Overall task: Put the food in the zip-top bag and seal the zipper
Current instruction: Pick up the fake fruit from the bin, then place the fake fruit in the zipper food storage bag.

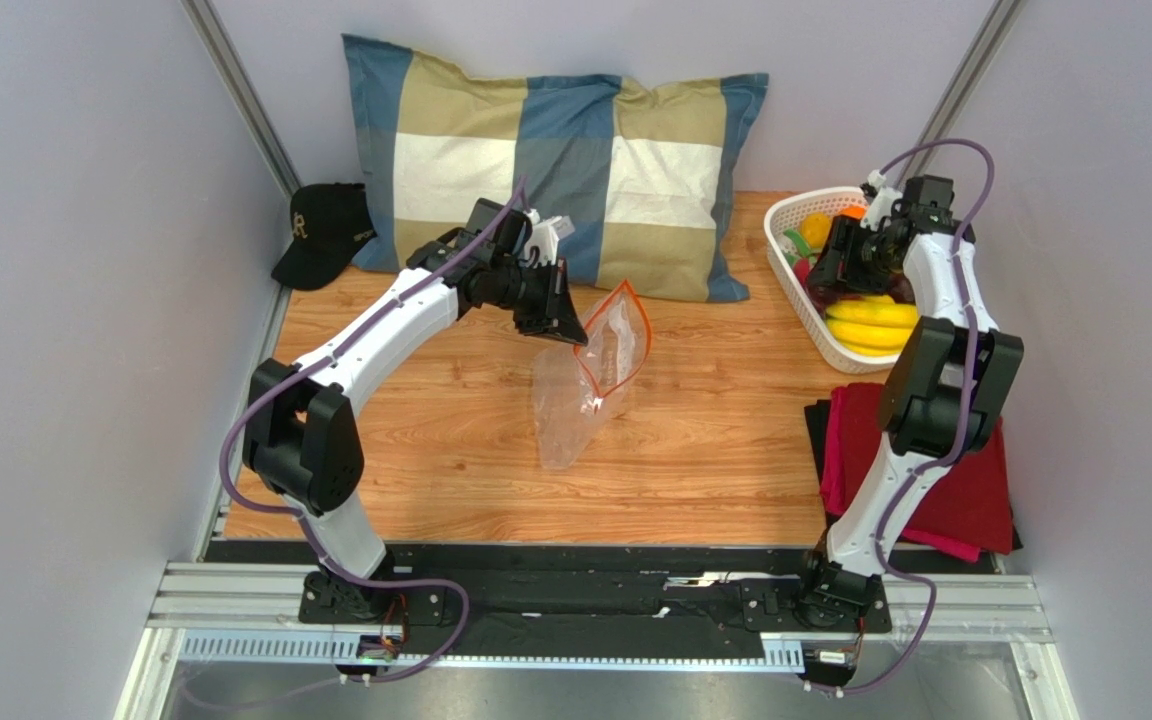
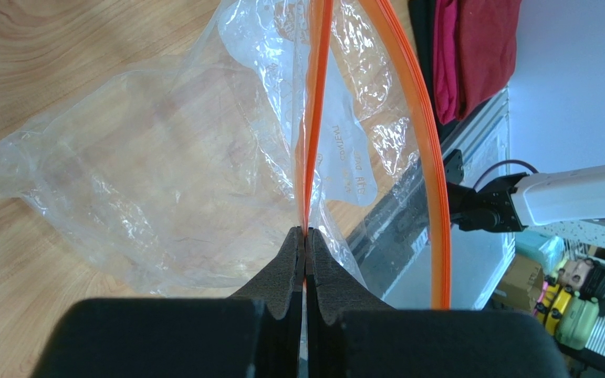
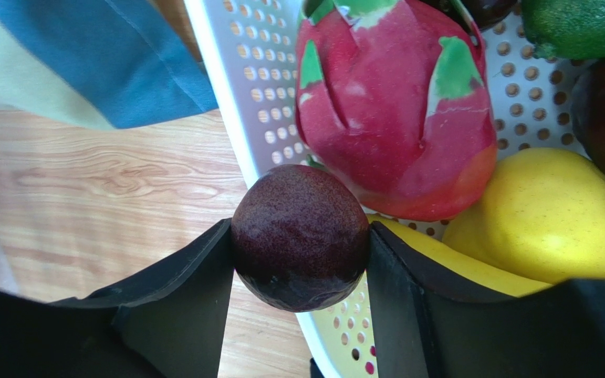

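My left gripper (image 1: pixel 564 318) is shut on one lip of the zip-top bag (image 1: pixel 585 378) and holds it up off the table with its mouth open. In the left wrist view the orange-red zipper (image 2: pixel 314 118) runs out from between my closed fingers (image 2: pixel 307 236); the other lip (image 2: pixel 426 150) bows away to the right. My right gripper (image 1: pixel 835 270) is over the white basket (image 1: pixel 800 294) and is shut on a dark purple fruit (image 3: pixel 299 236). The magenta dragon fruit (image 3: pixel 396 102), a yellow fruit (image 3: pixel 546 216) and the banana bunch (image 1: pixel 871 321) lie in the basket.
A checked pillow (image 1: pixel 567 158) leans at the back wall. A black cap (image 1: pixel 324 228) lies at the back left. A red folded cloth (image 1: pixel 973 473) lies at the right, in front of the basket. A green fruit (image 3: pixel 582 24) also sits in the basket.
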`<act>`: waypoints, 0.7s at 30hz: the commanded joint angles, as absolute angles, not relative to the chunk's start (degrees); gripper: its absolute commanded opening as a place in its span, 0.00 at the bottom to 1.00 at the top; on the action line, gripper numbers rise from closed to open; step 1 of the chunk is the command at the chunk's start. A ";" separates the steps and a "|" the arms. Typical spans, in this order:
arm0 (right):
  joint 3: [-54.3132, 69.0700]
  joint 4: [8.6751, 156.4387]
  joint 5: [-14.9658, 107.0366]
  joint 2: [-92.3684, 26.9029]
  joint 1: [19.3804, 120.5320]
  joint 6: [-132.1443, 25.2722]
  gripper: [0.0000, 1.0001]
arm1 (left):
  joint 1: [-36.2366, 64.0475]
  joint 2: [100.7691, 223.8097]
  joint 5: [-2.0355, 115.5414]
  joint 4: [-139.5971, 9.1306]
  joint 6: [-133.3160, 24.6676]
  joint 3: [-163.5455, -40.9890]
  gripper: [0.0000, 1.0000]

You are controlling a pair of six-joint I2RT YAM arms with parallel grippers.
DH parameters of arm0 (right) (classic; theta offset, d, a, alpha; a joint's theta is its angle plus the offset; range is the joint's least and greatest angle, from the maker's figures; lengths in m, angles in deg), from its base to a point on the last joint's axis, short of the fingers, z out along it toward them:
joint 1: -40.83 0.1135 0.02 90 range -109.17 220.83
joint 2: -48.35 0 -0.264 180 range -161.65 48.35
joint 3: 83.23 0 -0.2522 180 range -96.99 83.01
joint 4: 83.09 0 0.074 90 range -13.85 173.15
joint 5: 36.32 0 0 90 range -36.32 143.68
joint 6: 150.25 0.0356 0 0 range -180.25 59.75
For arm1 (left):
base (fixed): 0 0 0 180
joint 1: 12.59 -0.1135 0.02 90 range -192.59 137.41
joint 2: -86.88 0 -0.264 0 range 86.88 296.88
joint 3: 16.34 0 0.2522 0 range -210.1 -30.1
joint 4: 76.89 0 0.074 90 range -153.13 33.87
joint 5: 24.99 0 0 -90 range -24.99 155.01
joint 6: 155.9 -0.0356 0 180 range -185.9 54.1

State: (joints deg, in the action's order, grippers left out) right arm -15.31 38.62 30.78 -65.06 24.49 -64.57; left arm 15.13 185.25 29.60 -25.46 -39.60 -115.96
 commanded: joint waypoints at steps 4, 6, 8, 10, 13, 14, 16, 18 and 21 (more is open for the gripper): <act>-14.12 44.64 13.62 -50.72 24.65 -59.13 0.34 | 15.18 184.79 26.35 -27.71 -39.01 -116.58 0.00; -12.80 48.16 8.62 -47.99 27.28 -57.71 0.33 | 15.18 184.88 25.29 -27.88 -38.92 -116.84 0.00; -10.60 52.45 6.49 -44.22 31.31 -55.34 0.31 | 15.18 185.06 24.50 -28.06 -38.31 -116.85 0.00; -9.28 55.19 3.76 -40.88 34.75 -53.67 0.31 | 15.18 184.97 24.06 -28.24 -37.78 -116.93 0.00; -7.08 58.89 3.14 -37.45 43.35 -53.66 0.31 | 15.18 184.71 23.18 -28.94 -37.16 -116.93 0.00; -5.77 60.81 3.49 -36.91 47.55 -53.57 0.31 | 15.18 184.44 23.09 -29.29 -36.82 -116.67 0.00; -4.44 61.88 4.54 -35.86 51.44 -53.83 0.31 | 15.18 184.53 22.57 -29.82 -36.55 -116.41 0.00; -2.86 62.15 6.03 -36.11 56.55 -54.97 0.31 | 15.18 184.71 21.51 -30.34 -36.20 -116.14 0.00; -0.05 61.27 8.06 -37.52 60.77 -55.86 0.31 | 15.18 184.53 20.37 -30.87 -35.93 -116.23 0.00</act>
State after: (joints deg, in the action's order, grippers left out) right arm -3.49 59.40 5.97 -36.42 57.36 -55.32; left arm 15.13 185.25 23.41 -28.30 -37.37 -115.96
